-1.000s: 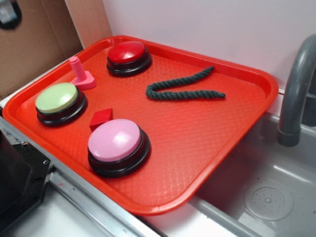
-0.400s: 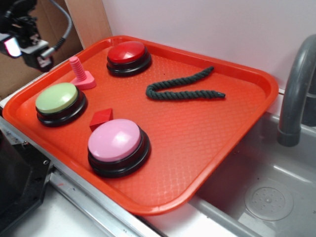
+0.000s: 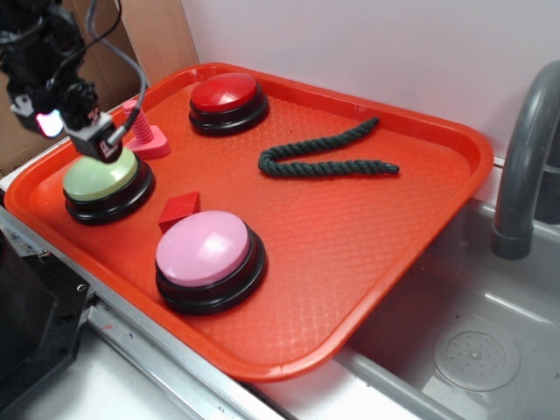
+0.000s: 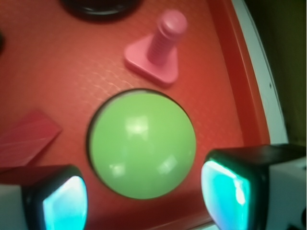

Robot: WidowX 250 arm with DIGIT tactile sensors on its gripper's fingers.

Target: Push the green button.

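The hand (image 4: pixel 144 196) is spread wide, holding nothing, its fingers (image 4: pixel 62 201) straddling the green button (image 4: pixel 143 143), which sits directly beneath on the red tray (image 3: pixel 350 254). A straight descent should press it. Beyond stands a pink bolt (image 4: pixel 160 45).

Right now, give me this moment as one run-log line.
stage: approach | gripper: open, above round lime-green domed button | contact: cannot tell | pink screw: beside button
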